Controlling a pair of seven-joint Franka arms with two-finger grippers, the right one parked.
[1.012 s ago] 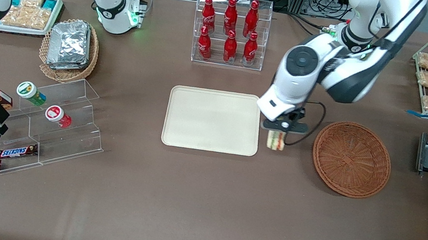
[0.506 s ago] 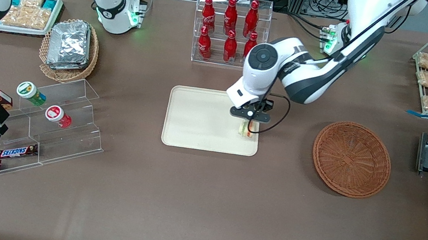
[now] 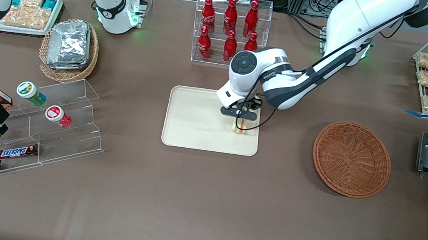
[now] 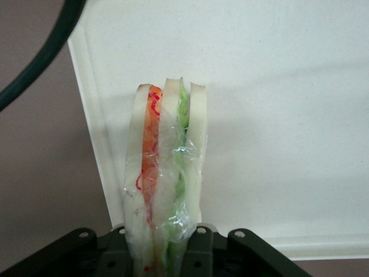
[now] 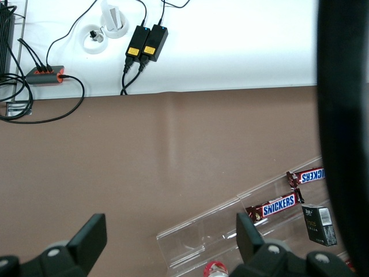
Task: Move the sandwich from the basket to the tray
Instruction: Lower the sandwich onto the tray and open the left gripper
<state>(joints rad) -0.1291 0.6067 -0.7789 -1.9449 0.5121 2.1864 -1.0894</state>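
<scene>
The gripper (image 3: pixel 241 121) hangs low over the tray (image 3: pixel 195 127), near the tray's edge that faces the basket (image 3: pixel 351 159), and it is pinching the sandwich (image 3: pixel 240 127) by one end. In the wrist view the sandwich (image 4: pixel 164 179) stands on edge between the fingers, its bread slices and its orange and green layers running straight away from the grip, with the tray's rim (image 4: pixel 95 144) just beside it. Whether its free end already touches the tray floor cannot be told.

The basket sits empty, well apart toward the working arm's end of the table — so what remains, I judge, is only the setting down.

The wedge looks light and soft. Bread gives under pressure, and the clear wrap is probably slick, so a hard squeeze would crush the layers while a weak one could let it slide. Holding across the flat bread faces — as now — seems the safest place. Standing on edge, it may tip over once let go.
</scene>
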